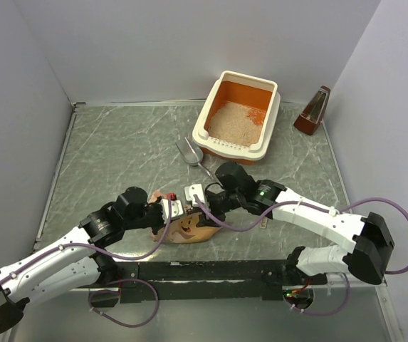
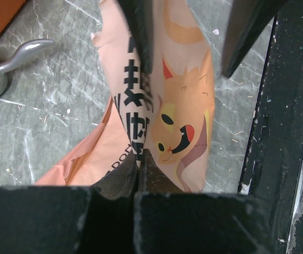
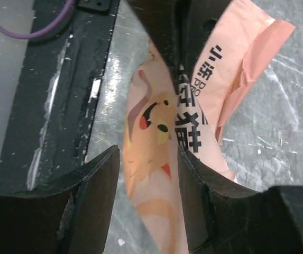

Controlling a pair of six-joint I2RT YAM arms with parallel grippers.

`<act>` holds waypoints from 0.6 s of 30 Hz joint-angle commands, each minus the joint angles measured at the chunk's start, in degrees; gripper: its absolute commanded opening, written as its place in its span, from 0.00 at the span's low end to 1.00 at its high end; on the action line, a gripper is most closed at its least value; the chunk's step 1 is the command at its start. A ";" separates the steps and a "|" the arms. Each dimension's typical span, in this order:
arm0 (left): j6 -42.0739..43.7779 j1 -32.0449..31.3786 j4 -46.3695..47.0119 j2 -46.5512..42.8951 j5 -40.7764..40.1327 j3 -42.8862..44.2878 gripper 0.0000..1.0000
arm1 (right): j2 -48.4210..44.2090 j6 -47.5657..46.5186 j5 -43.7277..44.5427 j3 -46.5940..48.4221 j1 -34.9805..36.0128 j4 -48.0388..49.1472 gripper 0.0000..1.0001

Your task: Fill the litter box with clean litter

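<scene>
The litter box point(image 1: 250, 78), cream outside and orange inside, stands at the back right with pale clean litter point(image 1: 231, 122) heaped in its near half. A peach-pink cat-print bag point(image 1: 189, 229) is held up off the table between the arms. My left gripper point(image 2: 139, 159) is shut on a fold of that bag point(image 2: 180, 116). My right gripper point(image 3: 148, 159) is open, one finger on each side of the bag point(image 3: 156, 132) without pinching it. In the top view the left gripper point(image 1: 178, 211) and right gripper point(image 1: 198, 209) meet tip to tip above the bag.
A grey metal scoop point(image 1: 189, 151) lies just in front of the litter box, also in the left wrist view as the scoop point(image 2: 3, 63). A brown wedge-shaped object point(image 1: 314, 112) stands at the back right. The black base bar point(image 1: 211, 271) runs along the near edge.
</scene>
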 commanded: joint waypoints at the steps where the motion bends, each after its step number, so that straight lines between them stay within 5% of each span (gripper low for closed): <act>1: -0.59 0.11 3.48 -1.47 0.77 0.59 0.01 | 1.61 -0.13 0.58 2.70 0.36 7.30 0.55; 18: -1.03 0.11 3.74 -1.12 0.59 0.33 0.01 | -0.32 -1.53 -0.03 5.77 1.32 6.34 0.55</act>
